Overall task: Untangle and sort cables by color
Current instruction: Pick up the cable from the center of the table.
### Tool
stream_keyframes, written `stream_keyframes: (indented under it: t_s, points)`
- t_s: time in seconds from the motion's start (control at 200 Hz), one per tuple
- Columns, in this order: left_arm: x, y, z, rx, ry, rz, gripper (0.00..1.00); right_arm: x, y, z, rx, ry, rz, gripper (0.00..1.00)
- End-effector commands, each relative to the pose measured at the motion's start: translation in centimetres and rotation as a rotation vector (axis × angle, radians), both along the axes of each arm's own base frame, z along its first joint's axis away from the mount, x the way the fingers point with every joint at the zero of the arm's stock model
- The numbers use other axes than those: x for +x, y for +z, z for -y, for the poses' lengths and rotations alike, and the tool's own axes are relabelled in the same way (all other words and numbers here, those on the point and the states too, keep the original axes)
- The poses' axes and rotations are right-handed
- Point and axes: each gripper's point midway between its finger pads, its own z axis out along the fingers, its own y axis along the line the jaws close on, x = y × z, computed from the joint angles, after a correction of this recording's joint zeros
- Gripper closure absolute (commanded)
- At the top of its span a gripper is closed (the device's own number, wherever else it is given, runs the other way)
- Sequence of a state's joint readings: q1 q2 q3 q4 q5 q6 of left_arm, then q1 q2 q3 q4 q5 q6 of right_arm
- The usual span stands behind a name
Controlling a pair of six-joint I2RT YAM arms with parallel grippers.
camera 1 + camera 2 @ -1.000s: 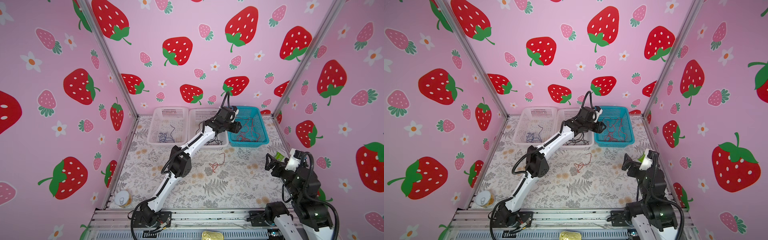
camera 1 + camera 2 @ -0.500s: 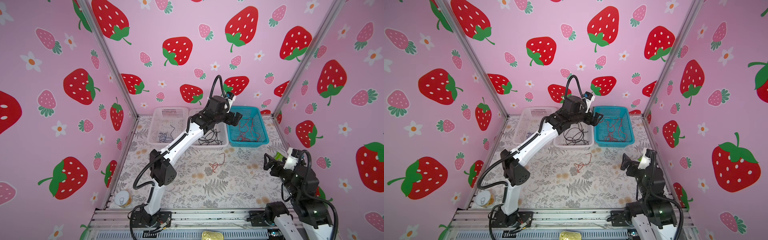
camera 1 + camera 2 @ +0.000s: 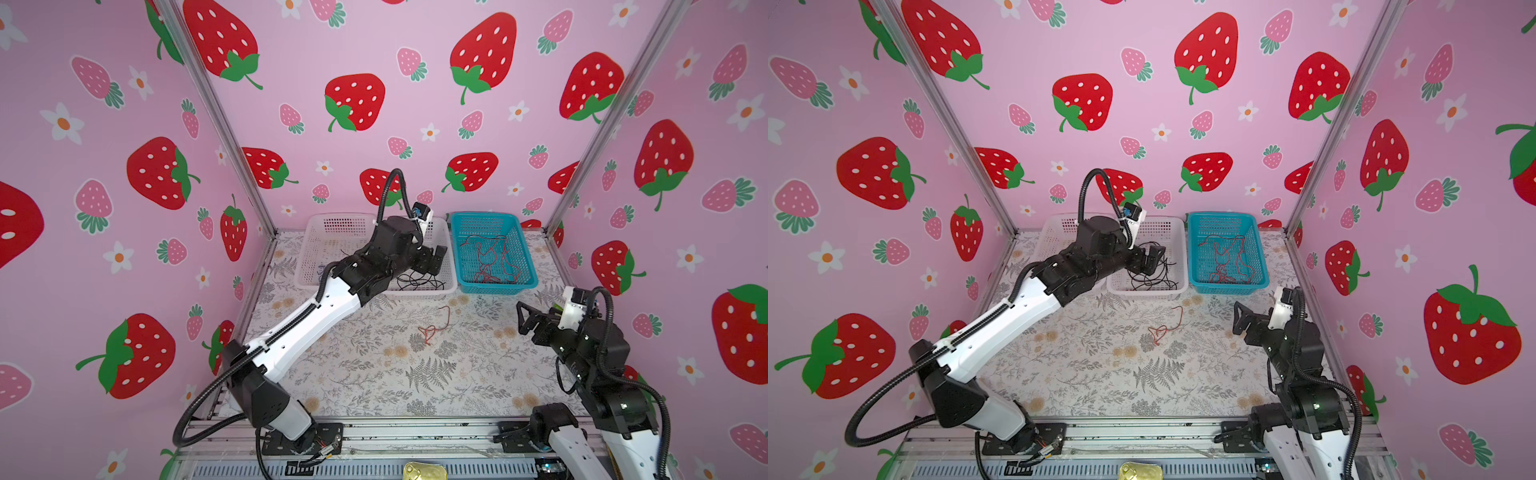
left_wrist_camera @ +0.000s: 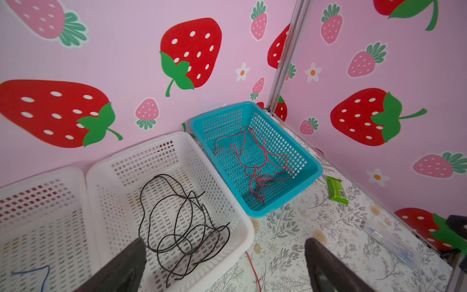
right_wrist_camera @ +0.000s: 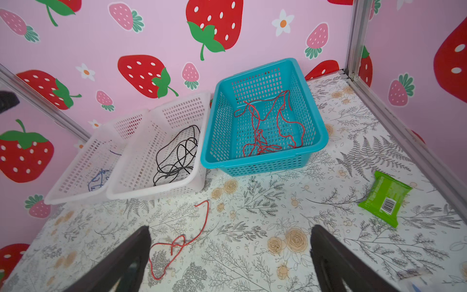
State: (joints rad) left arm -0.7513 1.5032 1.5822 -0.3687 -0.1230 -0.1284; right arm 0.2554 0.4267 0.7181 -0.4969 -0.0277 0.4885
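Left of centre in a top view, a white perforated plastic basket (image 3: 328, 245) holds a thin dark blue cable (image 5: 98, 179). Right beside it, a second white basket (image 3: 1169, 239) has the black cables (image 3: 1152, 282), with the left claw (image 3: 430, 261) hanging over them, wide open and empty. A loose red cable (image 3: 434, 328) lies mid-frame on the floral table (image 3: 374, 374). Further right, the teal plastic basket (image 3: 494, 286) holds red cables (image 3: 492, 257). At the right edge, the right claw (image 3: 523, 320) is spread wide too, gripping nothing.

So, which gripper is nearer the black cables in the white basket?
Left. The left gripper hangs high above the black cables; the right gripper is far off to their right.
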Motion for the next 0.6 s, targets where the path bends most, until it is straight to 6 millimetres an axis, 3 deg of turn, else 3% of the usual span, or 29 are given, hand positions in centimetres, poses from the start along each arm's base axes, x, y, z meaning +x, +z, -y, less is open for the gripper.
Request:
stream_keyframes:
  t_s: [0.0, 0.12, 0.355, 0.595]
  points:
    - [-1.5, -1.0, -3.6, 0.001, 0.094, -0.021, 0.01, 0.5, 2.0, -0.8, 0.080, 0.020, 0.032, 0.01]
    - [-3.9, -3.1, -7.0, 0.026, 0.135, -0.052, 0.01, 1.7, 0.1, -2.8, 0.079, 0.109, -0.065, 0.01]
    - [-7.8, -7.2, -13.7, 0.084, 0.239, -0.071, 0.01, 3.2, -0.9, -3.1, 0.080, 0.094, -0.085, 0.01]
    - [-9.9, -11.1, -17.0, 0.089, 0.295, -0.089, 0.01, 4.4, -3.8, -5.0, 0.063, 0.115, -0.175, 0.00]
